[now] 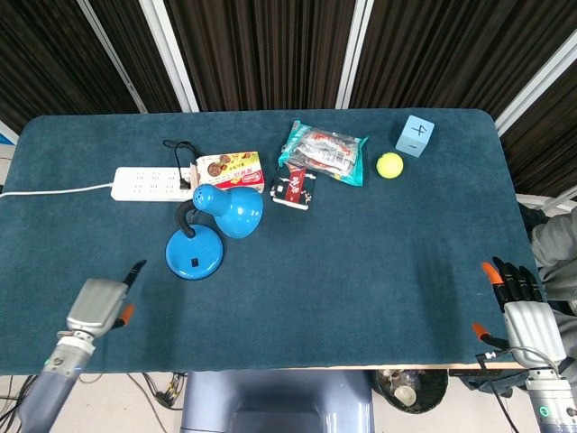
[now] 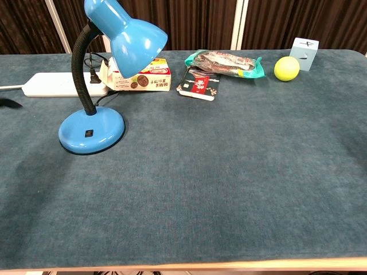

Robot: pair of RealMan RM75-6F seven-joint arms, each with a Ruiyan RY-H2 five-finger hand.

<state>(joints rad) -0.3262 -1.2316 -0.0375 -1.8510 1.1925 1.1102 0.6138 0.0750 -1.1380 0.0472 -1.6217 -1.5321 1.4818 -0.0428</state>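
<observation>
My left hand (image 1: 94, 307) hovers over the front left of the blue-green table (image 1: 361, 271), holding nothing, with a dark fingertip reaching toward the blue desk lamp (image 1: 221, 212). The lamp's round base (image 1: 194, 253) is the thing nearest to that hand. In the chest view only a dark fingertip (image 2: 8, 103) shows at the left edge, left of the lamp base (image 2: 92, 130). My right hand (image 1: 523, 311) stays by the table's front right corner, fingers stretched out and apart, empty. The chest view does not show it.
A white power strip (image 1: 149, 183) lies behind the lamp, beside a biscuit box (image 1: 230, 169). Further right are a small dark packet (image 1: 294, 188), a snack bag (image 1: 325, 152), a yellow-green ball (image 1: 389, 165) and a light blue cube (image 1: 415, 135).
</observation>
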